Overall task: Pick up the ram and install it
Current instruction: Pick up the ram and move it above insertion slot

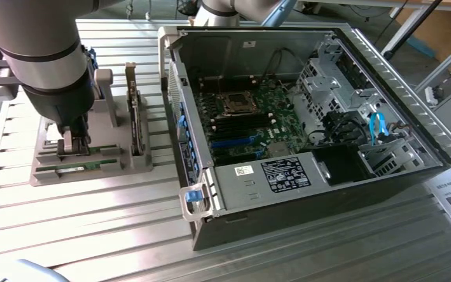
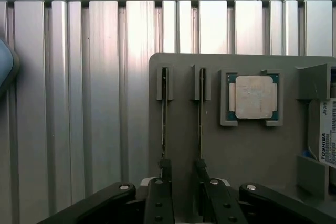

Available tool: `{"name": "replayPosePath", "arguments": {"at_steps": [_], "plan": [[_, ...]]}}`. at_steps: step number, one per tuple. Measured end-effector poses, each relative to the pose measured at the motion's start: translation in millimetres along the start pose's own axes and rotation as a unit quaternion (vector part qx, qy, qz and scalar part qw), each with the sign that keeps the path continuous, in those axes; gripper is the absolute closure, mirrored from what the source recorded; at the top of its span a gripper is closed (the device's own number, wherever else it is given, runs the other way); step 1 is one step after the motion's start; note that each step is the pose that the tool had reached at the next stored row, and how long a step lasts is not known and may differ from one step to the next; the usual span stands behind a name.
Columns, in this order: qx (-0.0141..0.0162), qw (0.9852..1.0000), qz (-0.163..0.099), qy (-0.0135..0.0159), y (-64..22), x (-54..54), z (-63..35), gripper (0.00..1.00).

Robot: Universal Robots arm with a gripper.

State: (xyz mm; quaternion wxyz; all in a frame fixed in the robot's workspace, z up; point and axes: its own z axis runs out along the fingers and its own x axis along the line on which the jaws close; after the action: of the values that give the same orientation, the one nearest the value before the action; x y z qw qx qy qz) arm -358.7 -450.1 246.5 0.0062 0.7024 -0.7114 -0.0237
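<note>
The ram (image 1: 77, 168) is a thin green stick standing on edge in the front slot of a grey holder (image 1: 45, 176) at the exterior view's left. The wrist view shows it edge-on as a thin dark line (image 2: 164, 114), with a second like stick (image 2: 201, 114) in the slot beside it. My gripper (image 1: 73, 150) hangs just above these slots. Seen from the wrist camera, the gripper (image 2: 182, 167) is open, one fingertip in line with each stick and nothing between them.
The holder (image 2: 184, 66) also carries a square silver processor (image 2: 255, 97), a labelled hard drive (image 2: 328, 132) and an upright expansion card (image 1: 135, 117). An open computer case (image 1: 288, 182) with its motherboard (image 1: 237, 117) stands to the exterior view's right on the ribbed metal table (image 1: 92, 223).
</note>
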Motion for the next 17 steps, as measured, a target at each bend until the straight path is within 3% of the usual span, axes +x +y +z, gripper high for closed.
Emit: {"name": "replayPosePath", "arguments": {"at_steps": [9,17], "plan": [[0.0000,1.0000,0.000,0.0000,0.0,3.7,-0.1,0.70],[0.0000,1.0000,0.000,0.0000,-0.4,3.9,8.1,0.70]]}}
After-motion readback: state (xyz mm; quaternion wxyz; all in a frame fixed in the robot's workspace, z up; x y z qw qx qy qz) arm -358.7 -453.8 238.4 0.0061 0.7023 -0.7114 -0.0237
